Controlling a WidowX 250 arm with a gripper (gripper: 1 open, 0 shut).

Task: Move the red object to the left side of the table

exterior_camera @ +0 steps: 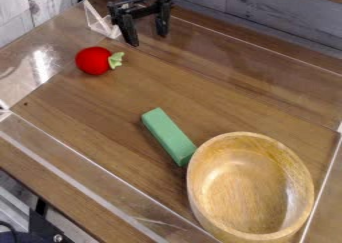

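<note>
1. Only one camera view is given; it looks down at an angle on a brown wood-grain counter (254,92) edged with low clear acrylic walls.
2. The wooden bowl (250,188) serves as landmark: it sits in the lower right of the counter, upright, its hollow showing nothing inside.
3. A green rectangular block (168,135) lies flat just up and to the left of the bowl, its near end close to the bowl's rim; whether the two touch cannot be told.
4. The red object (92,60), small and round with a pale green leafy stem pointing right, rests on the counter well apart from the bowl, far up and to the left of it, near the left acrylic wall.
5. The gripper (144,27) hangs at the top of the view, far from the bowl and up and to the right of the red object, apart from it.
6. Its two dark fingers (130,29) point downward and are spread wide, with nothing between them; their tips are low over the counter.
7. A pale, folded clear piece stands just left of the fingers by the back wall; what it is cannot be told.
</note>
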